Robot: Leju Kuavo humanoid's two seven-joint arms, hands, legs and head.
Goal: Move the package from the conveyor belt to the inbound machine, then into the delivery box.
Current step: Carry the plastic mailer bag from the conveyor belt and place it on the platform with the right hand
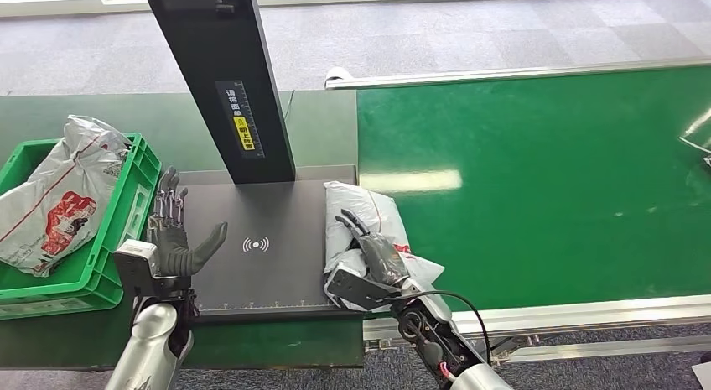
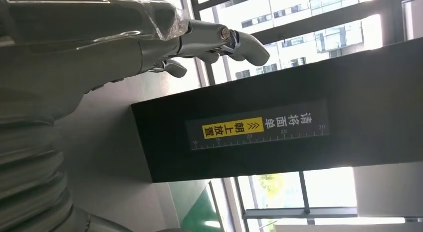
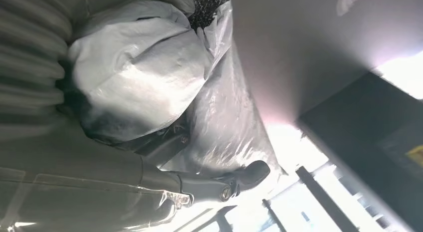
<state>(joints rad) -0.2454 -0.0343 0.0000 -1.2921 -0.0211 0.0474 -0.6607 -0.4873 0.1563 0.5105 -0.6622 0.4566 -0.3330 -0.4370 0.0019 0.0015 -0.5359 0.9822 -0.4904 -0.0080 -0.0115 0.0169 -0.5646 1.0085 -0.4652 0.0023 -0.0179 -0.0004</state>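
Right hand [image 1: 373, 254] on grey package [image 1: 362, 207], print unreadable.

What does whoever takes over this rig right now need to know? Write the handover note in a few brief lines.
Left hand: open, holding nothing, raised over the left edge of the inbound machine's dark pad.
Right hand: open, on the grey package.
The package lies across the pad's right edge, partly over the green conveyor belt.
The green delivery box, left of the pad, already holds other grey packages.
Done: package brought off the belt to the pad's edge.
Left: set it fully on the pad, then move it into the box.
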